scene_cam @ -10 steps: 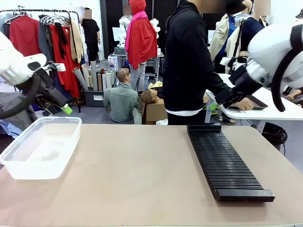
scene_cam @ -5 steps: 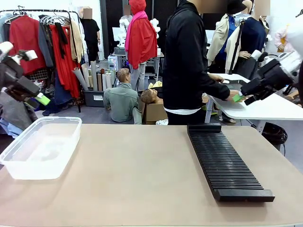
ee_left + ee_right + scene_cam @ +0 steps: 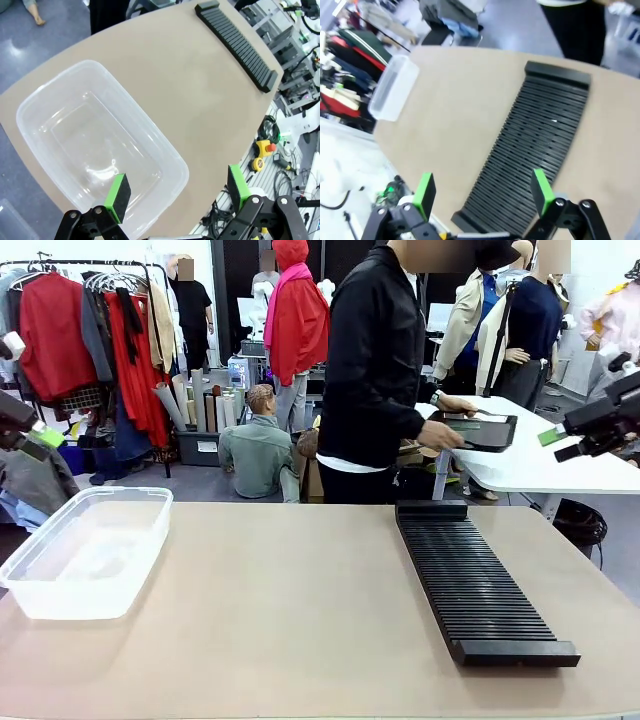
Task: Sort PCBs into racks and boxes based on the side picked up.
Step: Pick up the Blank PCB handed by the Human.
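The long black slotted rack (image 3: 470, 575) lies on the right of the tan table, with nothing in its slots. The clear plastic box (image 3: 85, 550) stands at the left, with nothing inside. My left gripper (image 3: 40, 439) hangs open at the far left, above and behind the box. In the left wrist view it (image 3: 177, 192) is open over the box (image 3: 100, 145), the rack (image 3: 237, 42) farther off. My right gripper (image 3: 560, 444) is open at the far right, high above the rack. Its wrist view shows the open jaws (image 3: 482, 192) over the rack (image 3: 535, 150).
At the far side a person in a black jacket holds a smooth black tray (image 3: 480, 432) over a white side table (image 3: 540, 468). What lies on the tray I cannot make out. The tan tabletop (image 3: 290, 600) is bare between box and rack.
Both arms have swung outward, the left toward the left edge and the right toward the right edge. The person has turned and lifted the black tray off the white table.
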Robot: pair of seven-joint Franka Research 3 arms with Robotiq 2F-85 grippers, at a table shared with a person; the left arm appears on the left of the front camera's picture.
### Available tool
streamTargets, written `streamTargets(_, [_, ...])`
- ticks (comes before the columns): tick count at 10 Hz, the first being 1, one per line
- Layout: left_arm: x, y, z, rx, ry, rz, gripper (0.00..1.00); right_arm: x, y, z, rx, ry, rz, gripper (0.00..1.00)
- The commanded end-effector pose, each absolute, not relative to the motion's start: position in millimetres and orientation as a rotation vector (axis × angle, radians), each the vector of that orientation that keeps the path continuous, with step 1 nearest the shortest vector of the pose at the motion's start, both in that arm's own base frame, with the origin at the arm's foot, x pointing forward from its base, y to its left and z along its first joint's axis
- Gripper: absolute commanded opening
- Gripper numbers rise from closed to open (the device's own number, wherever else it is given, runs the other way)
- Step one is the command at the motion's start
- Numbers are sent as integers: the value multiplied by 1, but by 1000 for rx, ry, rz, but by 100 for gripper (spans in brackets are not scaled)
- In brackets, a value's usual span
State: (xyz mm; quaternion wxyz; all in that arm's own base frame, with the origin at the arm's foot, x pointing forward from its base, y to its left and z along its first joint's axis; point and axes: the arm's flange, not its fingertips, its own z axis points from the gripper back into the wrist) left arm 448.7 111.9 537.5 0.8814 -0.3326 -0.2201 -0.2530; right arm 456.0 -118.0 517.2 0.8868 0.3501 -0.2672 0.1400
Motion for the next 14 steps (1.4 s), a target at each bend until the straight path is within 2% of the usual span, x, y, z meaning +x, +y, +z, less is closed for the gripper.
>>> streamTargets(1, [454, 115, 542, -725, -484, -531, 100, 447, -129, 511, 768, -606, 278, 100])
streamTargets(6, [453, 116, 542, -705, -474, -513, 100, 438, -143, 511, 799, -639, 292, 100])
streamTargets(7, [453, 116, 542, -705, -474, -513, 100, 441, -148, 512, 760, -579, 234, 100])
streamTargets(14, [453, 116, 542, -705, -474, -513, 100, 441, -148, 512, 760, -579, 234, 100])
